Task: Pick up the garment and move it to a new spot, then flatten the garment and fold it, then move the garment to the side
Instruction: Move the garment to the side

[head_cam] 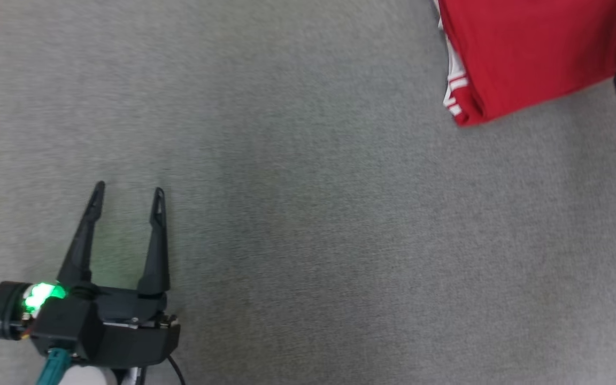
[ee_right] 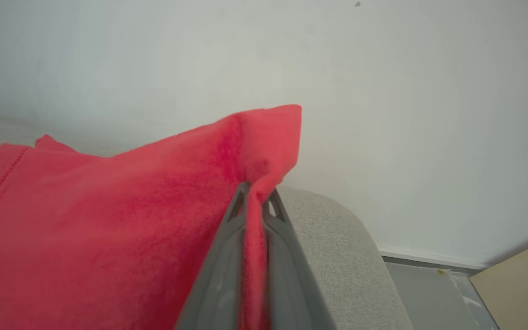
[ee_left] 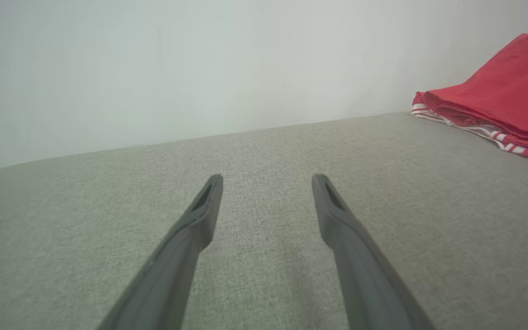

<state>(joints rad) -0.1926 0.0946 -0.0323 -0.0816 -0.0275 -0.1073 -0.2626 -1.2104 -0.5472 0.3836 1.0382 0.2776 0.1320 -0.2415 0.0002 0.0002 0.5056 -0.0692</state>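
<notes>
At the far right of the grey cushioned surface, up in the corner of the head view, lies the red garment. It is stacked in several layers, with white-striped trim showing along its near-left edge. From the left wrist view the garment rests low on the cushion at one end and rises to a peak at the other, as though lifted by one corner.

The right wrist view explains the peak. The right claw is pinched narrow on a fold of the red cloth, which runs between the two fingers and stands up above the tips. Just beyond it the cushion rounds off, with a pale wall behind and a strip of floor below.

The left claw hangs at the lower left with its fingers spread wide and nothing between them, well apart from the garment.

Since the cloth already looks folded, this is probably the last step, shifting the bundle to the side. The next move calls for a low, slow drag or carry so the layers do not slide apart. It should stop short of the rounded edge, or the pile could slip off. The claw should then open and draw back without snagging the top layer.
</notes>
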